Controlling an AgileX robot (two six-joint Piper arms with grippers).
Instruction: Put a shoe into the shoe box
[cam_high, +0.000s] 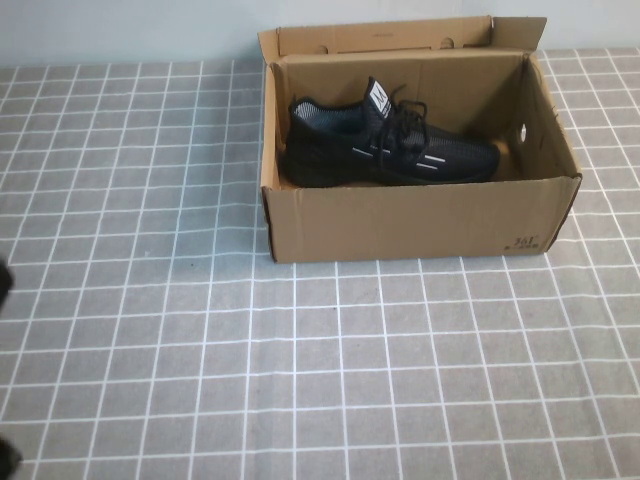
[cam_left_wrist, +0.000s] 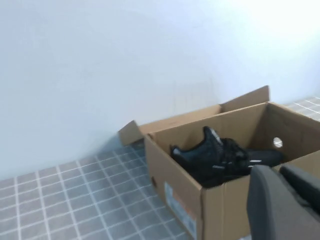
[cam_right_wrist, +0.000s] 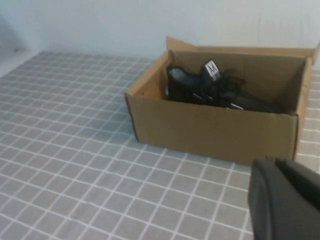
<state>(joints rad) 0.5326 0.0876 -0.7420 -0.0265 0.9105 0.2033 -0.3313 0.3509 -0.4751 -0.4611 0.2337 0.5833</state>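
Note:
The black knit shoe (cam_high: 385, 145) lies on its sole inside the open brown shoe box (cam_high: 410, 220), heel to the left and toe to the right, with the white tongue label up. The box's flap lid (cam_high: 385, 36) stands open at the back. The shoe (cam_left_wrist: 222, 157) and box (cam_left_wrist: 180, 195) also show in the left wrist view, and the shoe (cam_right_wrist: 212, 90) and box (cam_right_wrist: 210, 130) in the right wrist view. My left gripper (cam_left_wrist: 278, 171) is shut and empty, off the box's left end. My right gripper (cam_right_wrist: 275, 163) is shut and empty, in front of the box.
The box stands at the back middle of a grey checked tablecloth (cam_high: 300, 370), close to a pale wall (cam_left_wrist: 125, 60). A dark bit of my left arm (cam_high: 3, 282) shows at the table's left edge.

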